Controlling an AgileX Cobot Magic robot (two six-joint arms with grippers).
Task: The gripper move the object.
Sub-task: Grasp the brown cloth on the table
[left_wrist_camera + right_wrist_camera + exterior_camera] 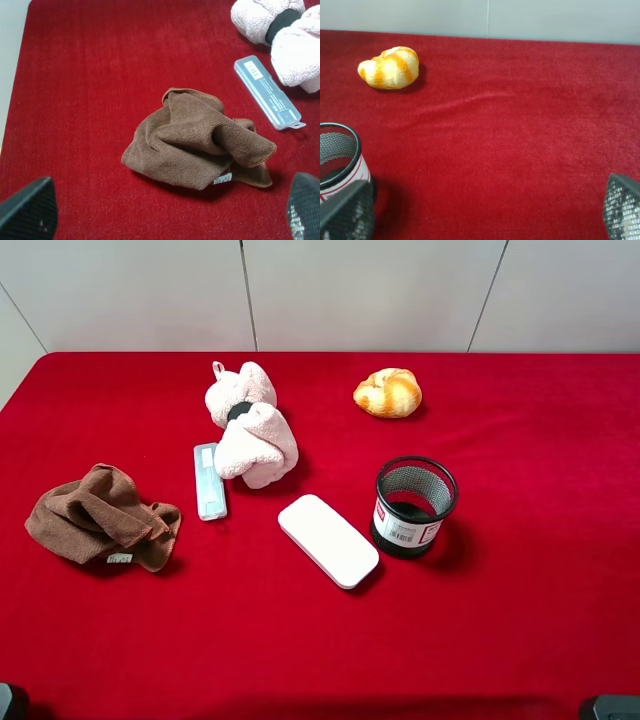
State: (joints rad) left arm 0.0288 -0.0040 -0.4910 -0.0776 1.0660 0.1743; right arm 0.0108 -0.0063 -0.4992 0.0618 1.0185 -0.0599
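Observation:
A crumpled brown cloth [100, 518] lies at the left of the red table; in the left wrist view the cloth [197, 145] lies just ahead of my left gripper [167, 215], which is open and empty, its fingers [27, 210] wide apart. My right gripper [485, 212] is also open and empty, its fingers [622, 207] wide apart. A black mesh pen cup [414, 505] stands upright right of centre and shows beside the right gripper's finger in the right wrist view [335, 155]. A croissant-like bread [387, 393] lies at the back [390, 67].
A pink towel bundle [250, 425] with a black band lies at the back centre [285, 30]. A clear bluish slim case [209, 481] lies beside it [267, 92]. A white oblong case [328, 540] lies at centre. A pale wall runs behind the table.

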